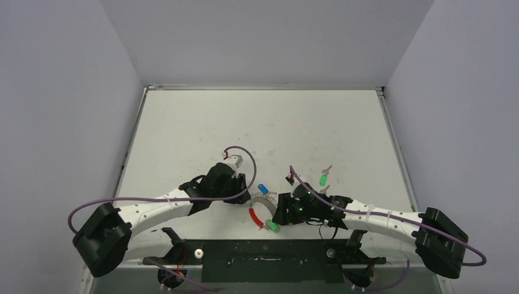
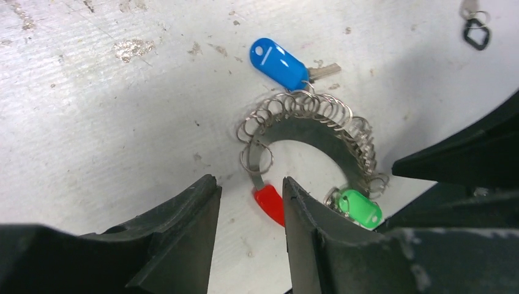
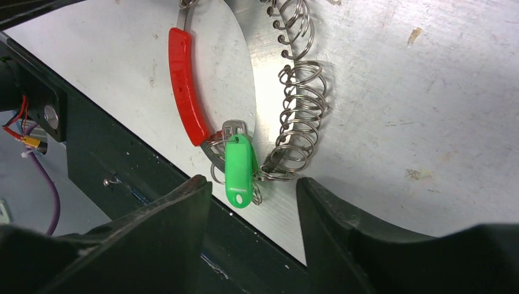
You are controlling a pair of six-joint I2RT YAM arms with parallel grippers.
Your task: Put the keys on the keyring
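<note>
The keyring lies flat on the white table, at the near edge between the two arms. Its loop is made of silvery coil closed by a curved red section. A blue key lies on the table at the far side of the loop, its head touching the coil; whether it is threaded on cannot be told. A green key rests at the near end of the loop, where the red section meets the coil, with its small metal rings against both. A second green key lies loose on the table, well apart to the right and beyond the right arm. A key with a small black tag sits apart from the keyring. The left gripper is low over the table with a narrow gap between its fingers and grips nothing; the end of the red section shows in that gap. The right gripper stands moderately wide and also grips nothing. The tail of the green key lies between its fingertips, touching neither.
</note>
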